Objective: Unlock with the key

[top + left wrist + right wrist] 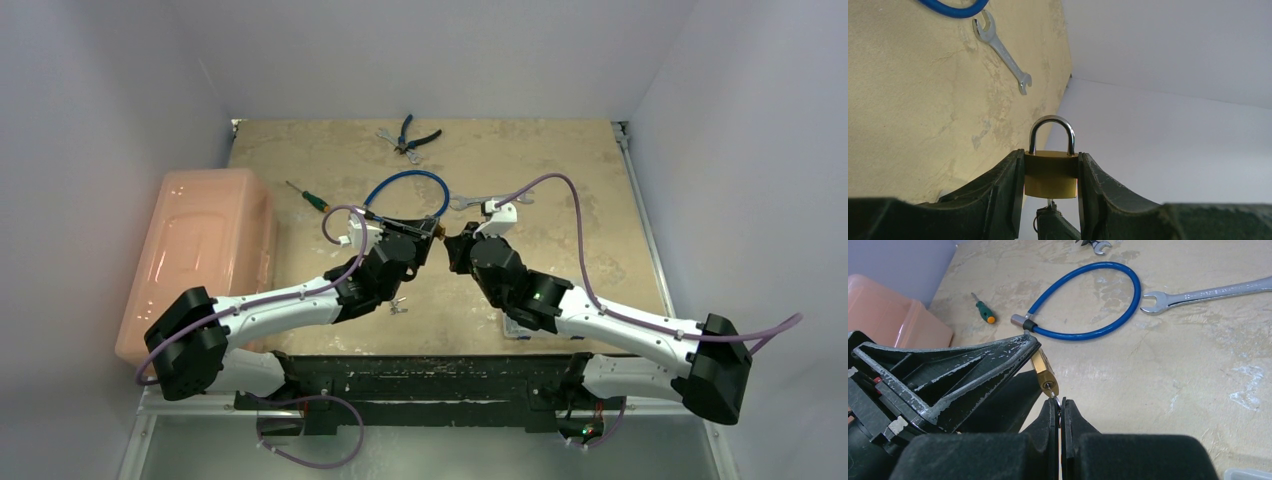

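My left gripper point(1050, 172) is shut on the small brass padlock point(1050, 175), holding it above the table with its silver shackle closed and pointing away. My right gripper point(1060, 405) is shut on the tiny silver key point(1053, 394), whose blade is in the keyhole on the padlock's underside point(1046, 377). From the left wrist view the key point(1050, 203) shows just under the padlock, with a right fingertip point(1055, 222) below it. In the top view the two grippers meet at the table's middle, left point(432, 232) and right point(452, 244).
A blue cable lock point(1088, 305) lies just behind the grippers. A long silver wrench point(1205, 291) lies to its right, a green screwdriver point(983, 308) to its left, pliers point(412, 134) at the back. A pink plastic bin point(200, 255) stands at the left.
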Available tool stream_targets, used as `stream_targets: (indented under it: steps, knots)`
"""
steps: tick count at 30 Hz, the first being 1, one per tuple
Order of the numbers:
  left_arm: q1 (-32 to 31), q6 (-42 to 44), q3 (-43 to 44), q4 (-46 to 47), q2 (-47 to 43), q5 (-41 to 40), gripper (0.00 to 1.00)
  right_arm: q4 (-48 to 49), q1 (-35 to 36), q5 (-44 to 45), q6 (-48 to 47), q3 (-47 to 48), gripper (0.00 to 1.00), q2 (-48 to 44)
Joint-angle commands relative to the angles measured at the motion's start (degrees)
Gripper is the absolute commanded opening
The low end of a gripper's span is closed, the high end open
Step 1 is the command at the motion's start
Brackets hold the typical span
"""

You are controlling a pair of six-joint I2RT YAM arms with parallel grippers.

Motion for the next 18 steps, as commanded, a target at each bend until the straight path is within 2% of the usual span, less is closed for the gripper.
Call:
stream_targets:
  steps: [1,6,14,18]
  knots:
    - [-1.43,-0.42,0.18,5.16,-2.72,3.46,0.00,1.55,-0.34,1.81,0.59,1.69,0.00,-0.24]
    - [-1.43,-0.40,-0.08,5.36,-2.81,3.65,0.00,4.05,-0.34,0.46,-1.02,0.03,0.00,-1.40]
    - [-1.43,-0.63,-0.52,5.26,-3.32,4.74,0.00,14.44,-0.34,-4.44,-8.35,-5.16,0.00,-5.31]
    - [-1.43,-0.48,-0.70,5.33,-3.61,5.17,0.00,15.55,-0.34,-4.95,-10.09,-5.69,0.00,-5.92]
